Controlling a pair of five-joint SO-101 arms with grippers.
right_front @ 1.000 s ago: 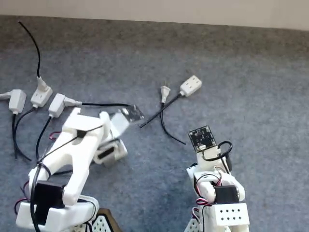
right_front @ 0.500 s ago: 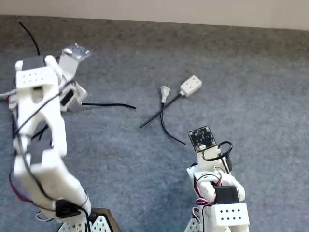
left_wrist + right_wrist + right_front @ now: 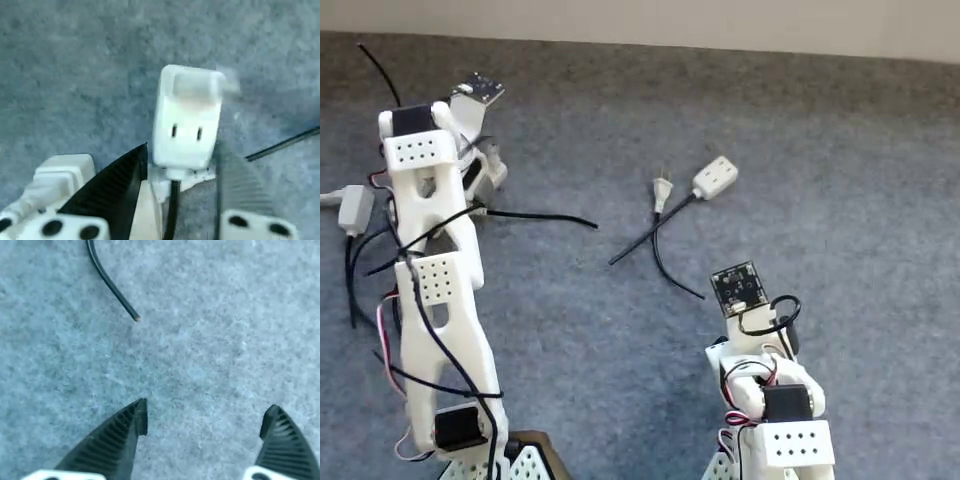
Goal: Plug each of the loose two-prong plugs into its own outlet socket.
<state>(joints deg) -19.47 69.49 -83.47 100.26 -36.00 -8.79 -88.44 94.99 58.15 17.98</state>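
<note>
Left arm [image 3: 430, 270] stretched well forward over the far left part of the grey carpeted table [image 3: 860, 200], its wrist bent down above a cluster of white sockets and black cords. Right arm [image 3: 765, 400] folded close to its base at the near edge, wrist pointing down at the carpet. The left gripper [image 3: 181, 148] stands open by about the width of a white outlet socket [image 3: 187, 117]; one black finger [image 3: 117, 175] meets the socket's lower corner and the other lies along the opposite side, though whether they press it cannot be told. This socket is a rounded white block whose upper face shows two narrow slots side by side; a black cord [image 3: 172, 210] leaves its lower end between the fingers, and its far end is blurred. A second white socket [image 3: 65, 167] lies just beside the black finger. The right gripper [image 3: 206, 415] is wide open with bare carpet between its fingertips; the cut end of a black cord [image 3: 112, 287] lies ahead of it, apart. In the high view a loose two-prong plug [image 3: 662, 188] lies near the table's middle, prongs pointing away from the arms, just beside a free white socket [image 3: 715, 177]; their two cords cross, and both lie well apart from the left gripper, between the two arms.
</note>
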